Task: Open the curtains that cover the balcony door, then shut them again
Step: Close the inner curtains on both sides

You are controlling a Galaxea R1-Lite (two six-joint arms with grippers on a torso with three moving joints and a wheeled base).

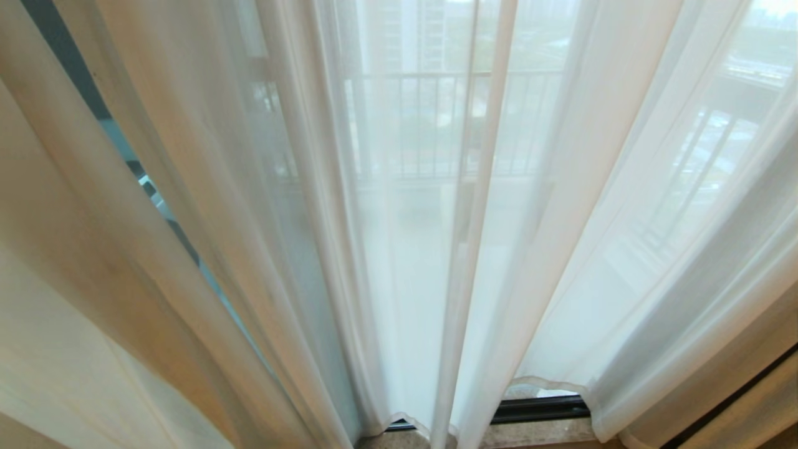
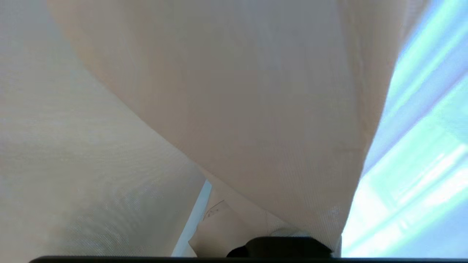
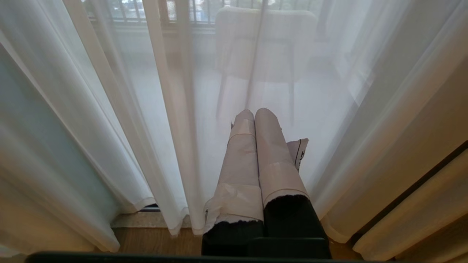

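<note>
In front of balcony door [image 1: 536,408]: curtains [image 1: 436,249] drawn across glass. L tool buried in curtain fabric, closed; grip unclear. R tool [image 3: 252,113] parked low, fingers together, empty.

Below the right claw [image 3: 252,113], wooden floor [image 3: 153,241] meets a speckled stone sill [image 3: 146,220]; hems of the curtains [image 3: 175,223] hang onto the sill just beside the claw.

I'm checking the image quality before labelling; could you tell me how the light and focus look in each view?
Head view: strong backlight through the curtains washes out the balcony railing. Left wrist view: fabric pressed close, blurred, with a bright bluish patch at one side. Right wrist view: evenly lit and sharp, right gripper clear, chair hazy behind the fabric.
</note>
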